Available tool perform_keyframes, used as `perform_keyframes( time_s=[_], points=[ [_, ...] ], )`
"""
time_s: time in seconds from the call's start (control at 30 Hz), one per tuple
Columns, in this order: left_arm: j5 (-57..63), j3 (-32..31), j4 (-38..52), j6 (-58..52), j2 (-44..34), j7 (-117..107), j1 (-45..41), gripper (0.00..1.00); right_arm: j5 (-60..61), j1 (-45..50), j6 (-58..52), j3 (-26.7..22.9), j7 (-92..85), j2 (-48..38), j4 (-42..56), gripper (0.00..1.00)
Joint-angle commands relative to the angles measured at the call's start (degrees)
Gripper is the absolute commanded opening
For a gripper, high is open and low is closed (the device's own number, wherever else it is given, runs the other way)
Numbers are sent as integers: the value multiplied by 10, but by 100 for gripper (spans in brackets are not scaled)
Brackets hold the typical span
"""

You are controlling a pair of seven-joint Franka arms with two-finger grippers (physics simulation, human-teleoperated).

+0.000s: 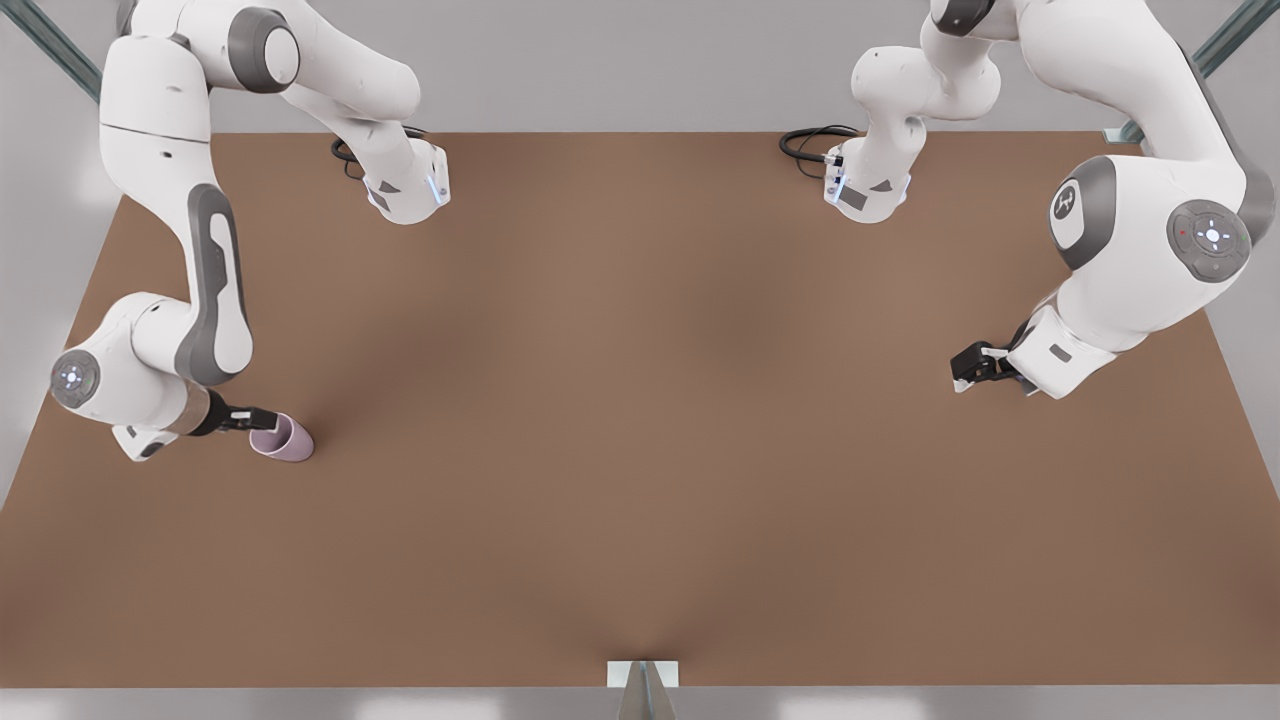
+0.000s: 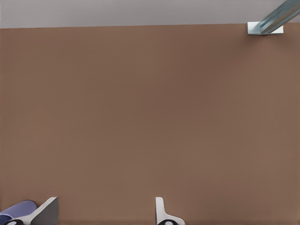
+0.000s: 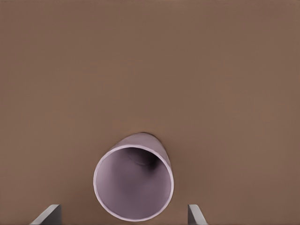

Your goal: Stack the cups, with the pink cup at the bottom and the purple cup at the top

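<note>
1. Across the whole scene lies a flat brown matte table [image 1: 640, 400]. Nothing is stacked on it yet.
2. At the front view's left, the right arm's two-finger tool [image 1: 262, 421] hangs over the small pale mauve-pink tapered tumbler, the pink cup [image 1: 283, 439]. Its fingers [image 3: 48, 214] are spread wide, one on either side of the rim, with a gap on each side. It grips nothing.
3. At the front view's right, the left arm's tool [image 1: 968, 368] is also spread wide and empty. The small periwinkle tapered tumbler, the purple cup [image 2: 16, 211], sits just outside one finger [image 2: 47, 212], not between the two.
4. Risks, as I judge them:
   - If the left tool closes or drops where it is, it will likely miss the purple cup or knock it over.
   - If the right tool closes off-centre, it could tip the light pink cup.
5. Contents:
   - The pink cup is empty, and its bare inside is visible from the right wrist view.
   - The purple cup's inside cannot be seen.
</note>
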Motion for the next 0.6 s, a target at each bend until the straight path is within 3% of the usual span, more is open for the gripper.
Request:
perform_keyframes(
  time_s=[0.0,0.57],
  points=[
    [0,0,0,-2,-1,-3,0,100,3,-1,23,0,-44,7,-2,100],
    [0,0,-3,-3,0,-6,0,100,-8,-16,67,-9,-65,58,-6,100]
  ],
)
